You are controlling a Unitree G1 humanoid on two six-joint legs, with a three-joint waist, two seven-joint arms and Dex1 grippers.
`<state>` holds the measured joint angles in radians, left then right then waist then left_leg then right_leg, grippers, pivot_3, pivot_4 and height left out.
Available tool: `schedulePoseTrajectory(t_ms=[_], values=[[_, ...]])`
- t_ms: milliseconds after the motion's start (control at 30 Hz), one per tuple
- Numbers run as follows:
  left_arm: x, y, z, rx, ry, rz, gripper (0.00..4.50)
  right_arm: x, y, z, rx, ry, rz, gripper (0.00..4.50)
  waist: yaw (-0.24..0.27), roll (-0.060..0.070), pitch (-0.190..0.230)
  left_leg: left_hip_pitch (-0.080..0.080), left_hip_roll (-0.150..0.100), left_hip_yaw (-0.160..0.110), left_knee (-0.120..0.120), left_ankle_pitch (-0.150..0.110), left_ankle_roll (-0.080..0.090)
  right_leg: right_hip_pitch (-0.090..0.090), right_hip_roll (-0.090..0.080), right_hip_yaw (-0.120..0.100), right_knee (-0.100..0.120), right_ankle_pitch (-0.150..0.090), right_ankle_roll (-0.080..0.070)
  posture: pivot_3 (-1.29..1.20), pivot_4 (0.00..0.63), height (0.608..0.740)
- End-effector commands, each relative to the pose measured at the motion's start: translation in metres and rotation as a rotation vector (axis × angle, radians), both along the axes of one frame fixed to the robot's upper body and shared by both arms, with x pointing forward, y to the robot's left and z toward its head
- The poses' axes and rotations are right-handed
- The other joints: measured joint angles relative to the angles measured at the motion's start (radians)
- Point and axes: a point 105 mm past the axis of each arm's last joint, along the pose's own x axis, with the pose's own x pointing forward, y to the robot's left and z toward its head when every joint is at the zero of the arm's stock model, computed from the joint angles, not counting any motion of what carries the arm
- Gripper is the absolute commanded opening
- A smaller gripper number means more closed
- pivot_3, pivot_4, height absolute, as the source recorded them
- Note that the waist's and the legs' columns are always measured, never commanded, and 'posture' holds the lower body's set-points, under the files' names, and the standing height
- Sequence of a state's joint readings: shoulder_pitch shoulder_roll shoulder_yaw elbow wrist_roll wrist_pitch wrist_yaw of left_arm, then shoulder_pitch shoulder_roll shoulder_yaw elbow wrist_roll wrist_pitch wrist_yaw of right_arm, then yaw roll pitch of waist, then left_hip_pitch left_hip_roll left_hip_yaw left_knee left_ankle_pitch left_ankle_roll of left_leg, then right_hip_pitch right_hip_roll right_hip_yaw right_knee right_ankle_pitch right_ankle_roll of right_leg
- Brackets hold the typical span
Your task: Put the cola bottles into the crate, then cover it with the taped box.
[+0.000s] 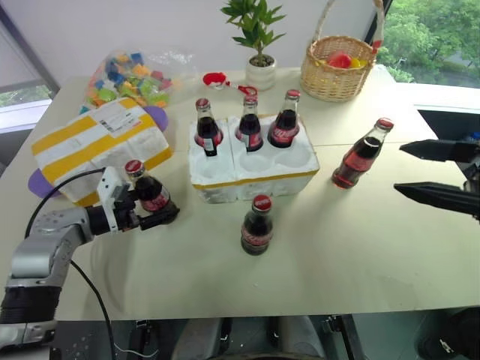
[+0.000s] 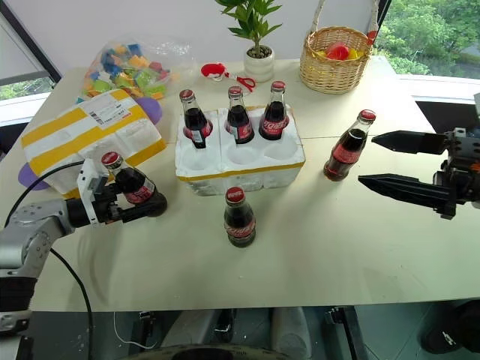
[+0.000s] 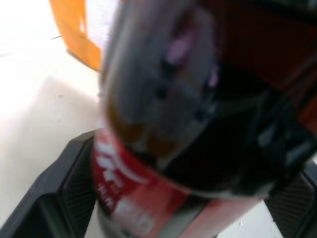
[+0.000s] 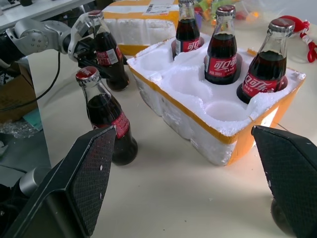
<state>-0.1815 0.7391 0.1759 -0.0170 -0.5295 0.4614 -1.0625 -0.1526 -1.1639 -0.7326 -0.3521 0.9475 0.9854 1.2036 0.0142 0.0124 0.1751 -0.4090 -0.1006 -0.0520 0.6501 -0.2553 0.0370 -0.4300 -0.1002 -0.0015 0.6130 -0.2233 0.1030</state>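
Three cola bottles [image 1: 250, 127] stand in the back wells of the crate [image 1: 255, 178], a white foam tray with a yellow band. Its front wells are empty. One loose cola bottle [image 1: 257, 229] stands in front of the crate and another [image 1: 360, 157] to its right. My left gripper [image 1: 159, 207] is closing on a further cola bottle [image 1: 150, 193] left of the crate, standing on the table beside the taped box [image 1: 97, 146]. In the left wrist view that bottle [image 3: 188, 124] sits between the black fingers [image 3: 74, 188]. My right gripper [image 1: 399, 169] hovers open, right of the right-hand bottle.
A woven basket [image 1: 337, 71], a potted plant [image 1: 261, 71], a bag of coloured blocks [image 1: 131, 75] and a red tool [image 1: 223, 79] line the table's far side. A black cable [image 1: 56, 196] runs along my left arm. Open tabletop lies between the crate and the near edge.
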Motion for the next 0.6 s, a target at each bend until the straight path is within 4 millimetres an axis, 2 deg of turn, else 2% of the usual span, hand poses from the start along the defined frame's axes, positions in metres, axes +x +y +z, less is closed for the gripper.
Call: schedulePoseTrajectory(t_ms=[33,100,200,467,533,600], values=[[-0.002,-0.004,0.009,0.002,-0.033,-0.035,2.85,-0.003,0.006,0.004,-0.015,-0.036,0.023,4.5,0.0,0.0,0.0,0.0,0.0,0.0,0.0,0.0,0.0,0.0,0.0,0.0,0.0,0.0,0.0,0.0,0.15,0.732],[-0.002,-0.005,0.01,0.003,-0.034,-0.035,2.86,-0.002,0.007,0.004,-0.016,-0.036,0.024,4.5,0.0,0.0,0.0,0.0,0.0,0.0,0.0,0.0,0.0,0.0,0.0,0.0,0.0,0.0,0.0,0.0,0.15,0.732],[-0.008,-0.007,0.028,-0.003,-0.037,-0.096,2.86,-0.003,0.01,0.0,-0.028,-0.027,0.028,4.5,0.0,-0.002,0.001,0.0,0.0,0.0,0.0,0.0,0.0,0.0,0.0,0.0,0.0,0.0,0.0,0.0,0.15,0.732],[-0.014,-0.012,0.119,-0.005,-0.099,-0.321,2.86,-0.003,0.017,-0.013,-0.045,-0.001,0.041,4.5,0.002,-0.01,0.006,-0.002,0.0,-0.001,0.002,0.0,0.0,0.0,0.001,-0.001,0.0,0.0,0.0,0.0,0.15,0.732],[-0.011,-0.017,0.138,-0.011,-0.123,-0.364,2.86,-0.002,0.018,-0.016,-0.048,0.001,0.043,4.5,0.001,-0.011,0.006,-0.002,-0.001,-0.001,0.002,0.0,0.001,0.0,0.001,-0.001,0.0,0.0,0.0,0.0,0.15,0.732],[-0.001,-0.032,0.165,-0.046,-0.183,-0.429,2.86,-0.001,0.022,-0.019,-0.043,0.004,0.046,4.5,0.003,-0.011,0.007,-0.002,-0.001,-0.001,0.002,0.0,0.001,0.0,0.001,-0.001,0.0,0.002,0.004,0.0,0.15,0.732]])
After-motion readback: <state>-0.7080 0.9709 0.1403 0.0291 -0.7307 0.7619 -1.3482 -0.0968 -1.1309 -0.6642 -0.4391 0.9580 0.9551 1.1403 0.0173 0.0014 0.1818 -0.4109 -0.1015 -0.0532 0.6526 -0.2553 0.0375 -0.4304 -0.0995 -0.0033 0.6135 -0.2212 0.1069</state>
